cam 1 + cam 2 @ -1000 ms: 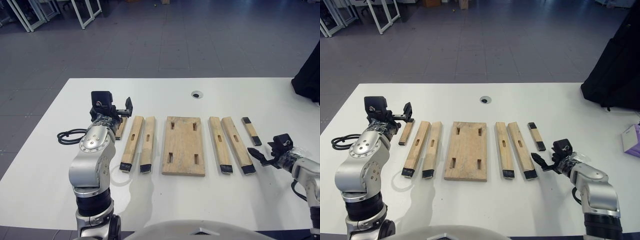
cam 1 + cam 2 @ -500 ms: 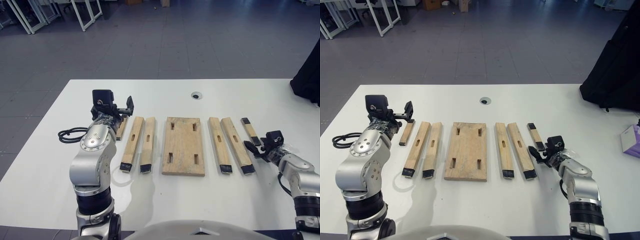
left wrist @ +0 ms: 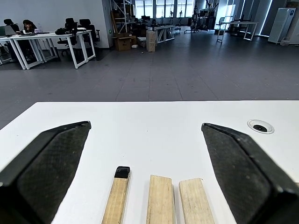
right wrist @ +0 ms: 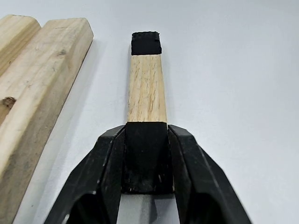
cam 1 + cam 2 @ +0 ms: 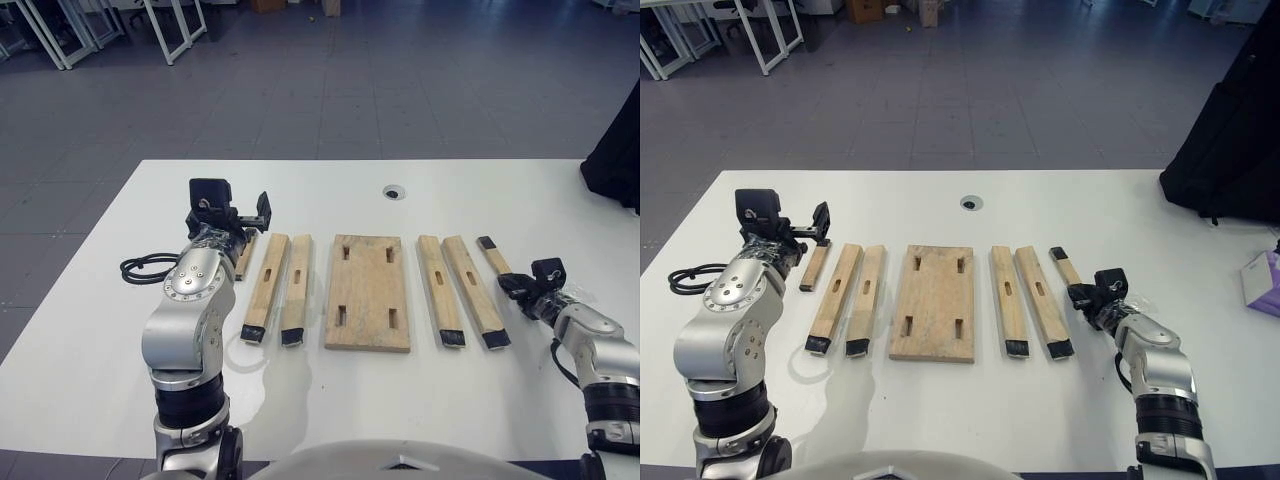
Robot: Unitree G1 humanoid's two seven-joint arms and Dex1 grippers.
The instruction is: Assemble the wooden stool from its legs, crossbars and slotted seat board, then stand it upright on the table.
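Right gripper (image 4: 146,140) is clamped on the near black-capped end of the short crossbar (image 4: 147,88), which sits just right of the two right-hand legs (image 5: 457,290) on the white table (image 5: 400,400). The left gripper (image 3: 145,137) is wide open with nothing in it, hanging over the far end of the other crossbar (image 3: 117,200), next to the two left legs (image 5: 280,285). The slotted seat board (image 5: 367,290) lies flat in the middle between the leg pairs, not touching them.
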